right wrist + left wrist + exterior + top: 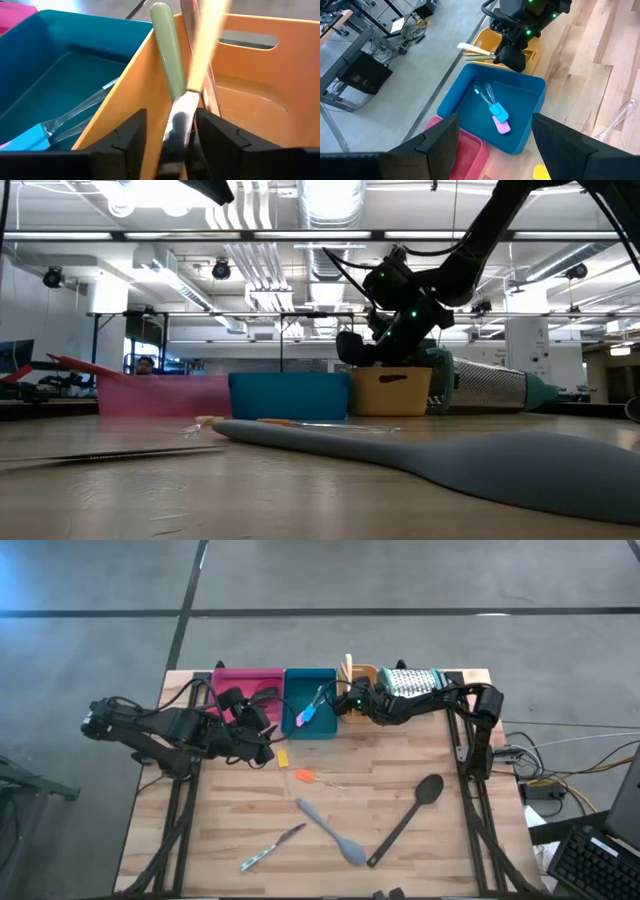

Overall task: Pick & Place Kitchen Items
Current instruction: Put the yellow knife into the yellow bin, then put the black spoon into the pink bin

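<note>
My right gripper [347, 700] hangs part open over the left side of the orange tray [250, 100]. A green-handled tool [167, 55] and a blurred pale wooden handle [207, 40] lean up out of that tray. The pale-handled tool's metal neck [182, 112] stands between my right fingers. My left gripper [265, 730] is open and empty just in front of the pink tray [245, 677]. In the teal tray [470, 90] lie small blue and pink spatulas [498, 116]. On the table lie a black spoon [410, 818], a grey spoon [330, 830], a slim knife-like tool [272, 847], an orange-handled tool [308, 777] and a small yellow piece [282, 756]. My right gripper's fingers stand on either side of the pale-handled tool's metal neck [182, 112], coming from above and slanting down into the orange tray. There is a gap on one side. I cannot tell whether the other finger [215, 132] touches the neck.
The metal grater [412, 682] lies right of the orange tray, under the right arm. The three trays stand in a row along the table's far edge. The table's front half holds only the loose utensils.
</note>
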Available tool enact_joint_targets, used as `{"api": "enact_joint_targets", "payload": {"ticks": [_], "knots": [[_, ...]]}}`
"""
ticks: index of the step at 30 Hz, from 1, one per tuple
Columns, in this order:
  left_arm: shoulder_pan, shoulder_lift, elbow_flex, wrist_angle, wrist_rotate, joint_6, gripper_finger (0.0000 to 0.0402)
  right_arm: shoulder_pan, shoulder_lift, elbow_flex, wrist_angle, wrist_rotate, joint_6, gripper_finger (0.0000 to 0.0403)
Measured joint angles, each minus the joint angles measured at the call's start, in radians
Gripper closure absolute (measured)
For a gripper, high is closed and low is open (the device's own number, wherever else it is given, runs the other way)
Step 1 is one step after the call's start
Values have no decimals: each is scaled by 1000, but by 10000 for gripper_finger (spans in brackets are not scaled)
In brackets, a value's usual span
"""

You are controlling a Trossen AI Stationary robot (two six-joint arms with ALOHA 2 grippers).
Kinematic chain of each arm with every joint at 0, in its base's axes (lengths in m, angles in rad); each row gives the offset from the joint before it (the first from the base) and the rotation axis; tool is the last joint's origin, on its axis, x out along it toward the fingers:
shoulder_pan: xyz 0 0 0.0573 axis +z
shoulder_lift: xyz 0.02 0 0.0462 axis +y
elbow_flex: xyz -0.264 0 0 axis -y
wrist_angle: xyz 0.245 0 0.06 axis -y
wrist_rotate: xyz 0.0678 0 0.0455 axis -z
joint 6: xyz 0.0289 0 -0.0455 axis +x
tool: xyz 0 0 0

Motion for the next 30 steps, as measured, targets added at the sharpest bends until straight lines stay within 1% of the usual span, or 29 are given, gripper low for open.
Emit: {"api": "enact_joint_targets", "payload": {"ticks": [3,7,16,19,24,30], "knots": [[0,0,0,0,0,0,149,0,-4,0,2,0,0,214],[0,0,0,0,0,0,149,1,-6,7,7,0,-2,193],[0,0,0,0,0,0,149,20,-36,55,10,-43,-41,173],[0,0,0,0,0,0,149,34,-54,68,12,-43,-70,173],[0,0,0,0,0,-2,149,60,-96,84,11,-42,-139,186],[0,0,0,-11,11,-25,149,128,-172,108,13,-50,-261,205]]}}
